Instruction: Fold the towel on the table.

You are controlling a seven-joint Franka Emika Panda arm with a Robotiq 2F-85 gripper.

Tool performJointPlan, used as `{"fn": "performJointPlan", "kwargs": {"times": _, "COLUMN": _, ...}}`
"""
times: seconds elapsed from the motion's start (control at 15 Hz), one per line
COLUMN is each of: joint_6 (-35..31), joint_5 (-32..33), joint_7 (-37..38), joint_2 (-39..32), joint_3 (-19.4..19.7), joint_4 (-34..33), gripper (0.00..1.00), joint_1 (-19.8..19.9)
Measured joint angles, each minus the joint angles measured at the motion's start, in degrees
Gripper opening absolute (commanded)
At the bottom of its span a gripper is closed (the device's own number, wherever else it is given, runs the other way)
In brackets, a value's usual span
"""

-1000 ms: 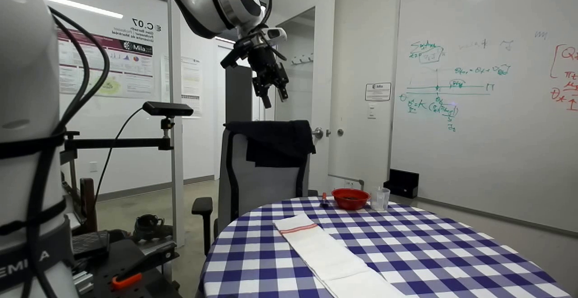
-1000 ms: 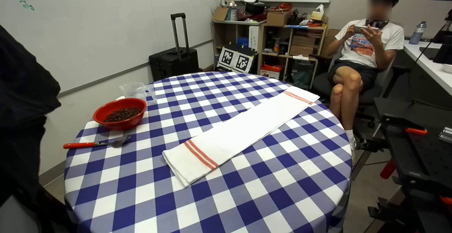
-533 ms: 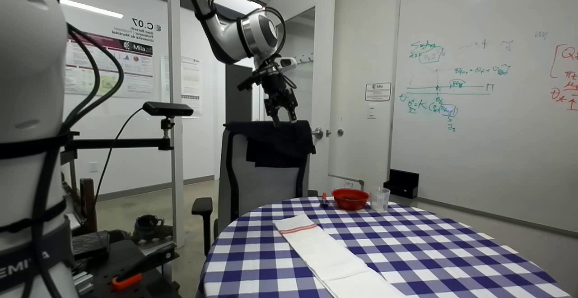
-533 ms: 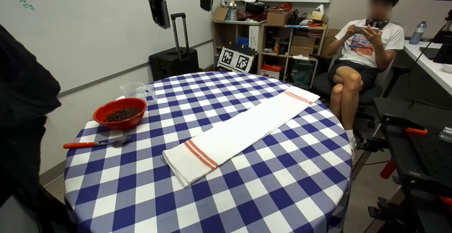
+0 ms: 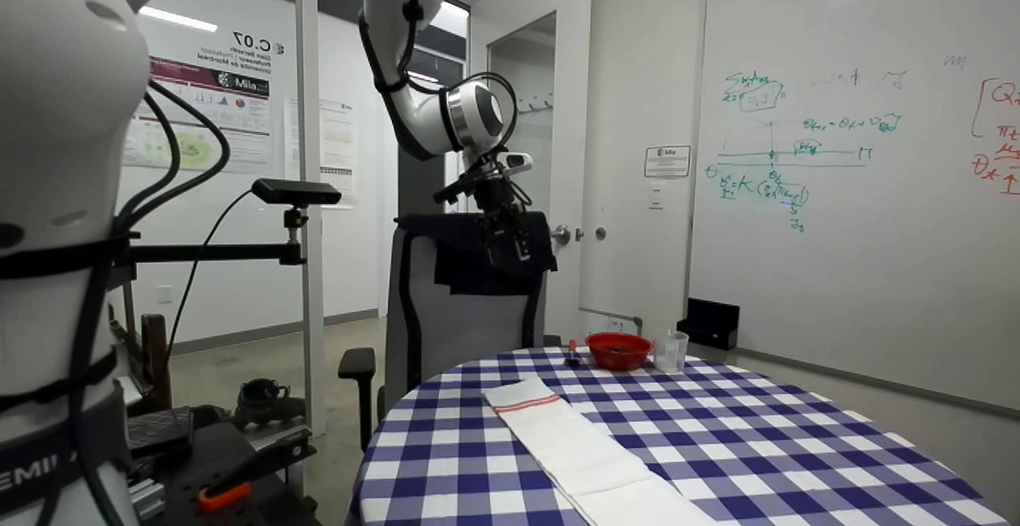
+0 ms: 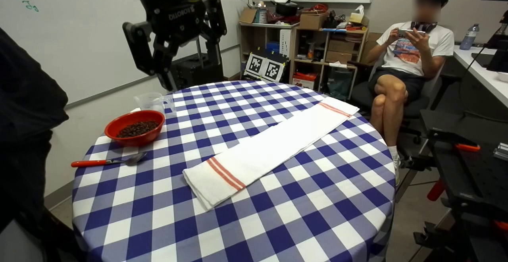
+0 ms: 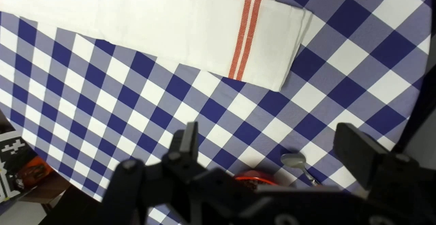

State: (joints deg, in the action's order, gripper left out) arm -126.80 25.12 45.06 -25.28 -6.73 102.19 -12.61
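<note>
Towel end first: get low & square before the pinch

It's lying flat on the table, a long narrow strip w/ red stripes near each end. No end-over-end fold yet, so imo this is the approach. The end in the wrist view shows a loose, layered edge, prob. the one to grab.

Gripper hangs above the table, fingers spread wide, nothing held. In the wrist view they frame checked tablecloth, w/ the towel off to one side, so it should come across first.

To do it well: get that edge midway between the fingers, turn so they pinch it squarely, then come down slow till the tips just meet the tablecloth. Take all the layers in one bite, w/o the tablecloth, b/c that'd drag everything. Carry the end over low toward the far stripes, match edges, let go gently; limp cloth like that will prob. sag.

Farther out, the spoon, red bowl & clear jug sit near each other by the table's rim; keep the gripper's swing clear of them.
</note>
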Motion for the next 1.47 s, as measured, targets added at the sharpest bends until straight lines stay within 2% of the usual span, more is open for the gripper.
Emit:
{"fn": "performJointPlan", "kwargs": {"times": 0.93, "joint_6": -7.15, "joint_5": -5.36, "joint_7": -0.6, "joint_2": -14.36, "joint_3": 5.27, "joint_4": -6.07, "gripper": 1.0, "joint_1": -2.08}}
{"fn": "performJointPlan", "kwargs": {"times": 1.47, "joint_6": -8.15, "joint_5": -5.83, "joint_7": -1.03, "joint_2": -23.46, "joint_3": 7.59, "joint_4": -12.43, "gripper": 1.0, "joint_1": -3.85}}
